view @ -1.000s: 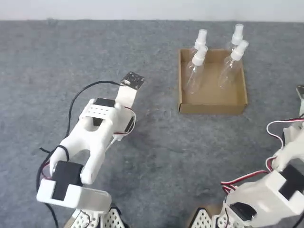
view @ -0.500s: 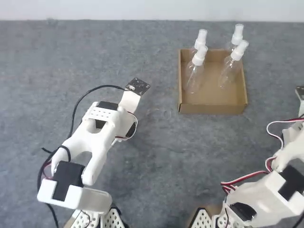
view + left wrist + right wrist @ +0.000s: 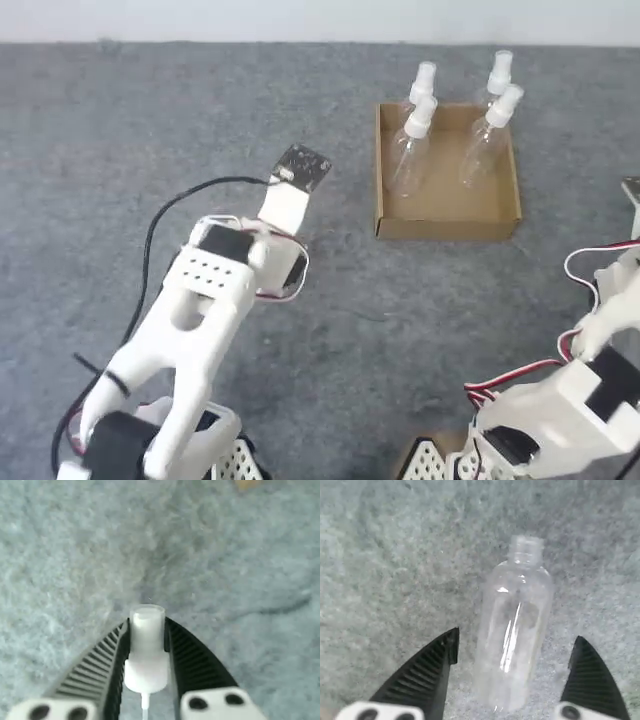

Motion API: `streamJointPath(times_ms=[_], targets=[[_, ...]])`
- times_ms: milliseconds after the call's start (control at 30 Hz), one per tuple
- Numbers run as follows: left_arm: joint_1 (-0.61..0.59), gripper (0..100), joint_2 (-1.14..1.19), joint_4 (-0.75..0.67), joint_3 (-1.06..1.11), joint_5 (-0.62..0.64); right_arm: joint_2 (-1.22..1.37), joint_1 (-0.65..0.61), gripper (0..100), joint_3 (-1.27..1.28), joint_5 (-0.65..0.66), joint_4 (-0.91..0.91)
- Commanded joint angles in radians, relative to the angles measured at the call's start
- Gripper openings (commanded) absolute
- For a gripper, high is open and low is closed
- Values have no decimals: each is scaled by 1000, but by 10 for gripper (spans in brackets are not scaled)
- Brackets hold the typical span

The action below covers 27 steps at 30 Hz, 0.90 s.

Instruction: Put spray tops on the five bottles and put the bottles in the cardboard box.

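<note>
The left hand (image 3: 146, 625) pinches a spray top (image 3: 146, 655) above the middle of the tabletop (image 3: 150, 120), while the right hand (image 3: 516, 637) is spread around the uncapped bottle (image 3: 515, 620) lying flat on it — being round, it may roll or tilt when gripped, so the top could miss its neck.

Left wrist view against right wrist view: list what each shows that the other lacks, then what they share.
Left wrist, not right: the left gripper shut on a white spray top. Right wrist, not left: the right gripper, open, with a clear topless bottle between its fingers, not touching them. Shared: grey carpet underneath.
</note>
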Motion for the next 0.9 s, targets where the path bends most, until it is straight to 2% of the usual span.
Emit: streamJointPath(times_ms=[0, 200, 367, 433, 567, 733, 867], targets=[[17, 12, -69, -35, 38, 20, -70, -25, 283, -66, 9, 2], [15, 12, -72, -61, 67, 20, 36, -116, 258, -170, -57, 8], [15, 12, -74, -68, 88, 20, 209, -67, 260, -304, -51, 13], [15, 12, -71, -68, 88, 20, 263, -48, 260, -336, -11, 16], [17, 12, -71, -77, 88, 20, 320, -36, 260, -342, 54, 50], [15, 12, -71, -87, 94, 20, 361, 2, 258, -342, 55, 42], [15, 12, -71, -87, 94, 20, 377, 15, 168, -342, 58, 39]])
